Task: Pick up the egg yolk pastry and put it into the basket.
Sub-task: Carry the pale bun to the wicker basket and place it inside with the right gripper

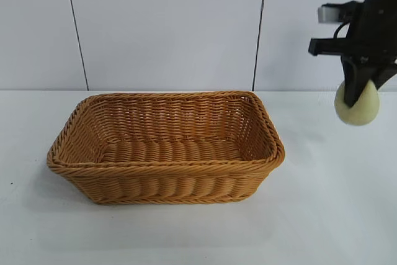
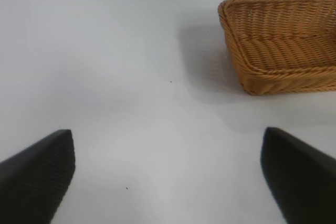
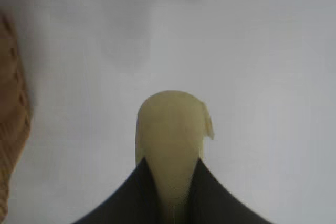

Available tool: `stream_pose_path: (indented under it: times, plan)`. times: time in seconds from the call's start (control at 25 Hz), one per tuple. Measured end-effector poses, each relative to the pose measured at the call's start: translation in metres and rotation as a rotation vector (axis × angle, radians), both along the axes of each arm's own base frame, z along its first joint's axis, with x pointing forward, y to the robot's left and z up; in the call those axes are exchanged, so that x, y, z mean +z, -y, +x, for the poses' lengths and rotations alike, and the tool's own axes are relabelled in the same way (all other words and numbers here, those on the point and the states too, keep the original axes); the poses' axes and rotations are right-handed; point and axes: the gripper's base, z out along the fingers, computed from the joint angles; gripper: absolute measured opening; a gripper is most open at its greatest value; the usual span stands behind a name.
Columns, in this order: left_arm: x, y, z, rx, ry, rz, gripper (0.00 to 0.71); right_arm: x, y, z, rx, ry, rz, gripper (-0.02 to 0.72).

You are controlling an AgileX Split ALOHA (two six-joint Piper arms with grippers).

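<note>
While right pincer (image 1: 358, 94) half-hides the egg yolk pastry (image 1: 366, 108), its arm is cropped.

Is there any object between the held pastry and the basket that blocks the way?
Nothing visible does. The right gripper holds the egg yolk pastry in the air, right of the basket; only its near rim lies between.

No readable text, label, brand, number or sign is being shown in any of the views.
</note>
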Motion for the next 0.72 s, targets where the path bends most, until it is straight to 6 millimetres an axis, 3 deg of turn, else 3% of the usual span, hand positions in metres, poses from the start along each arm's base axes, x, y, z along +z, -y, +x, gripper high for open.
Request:
stream_pose_path:
  times: [0.16,0.4,0.72]
  plan:
    - [0.0,0.0,0.0,0.0,0.0,0.0,0.692,0.001,-0.025,0.0,0.058,0.04,0.002,0.058]
    - [0.0,0.0,0.0,0.0,0.001,0.0,0.692,0.004,-0.093,-0.008,0.181,0.139,0.039,0.058]
    - [0.0,0.0,0.0,0.0,0.003,0.0,0.692,0.008,-0.177,-0.038,0.34,0.233,0.111,0.058]
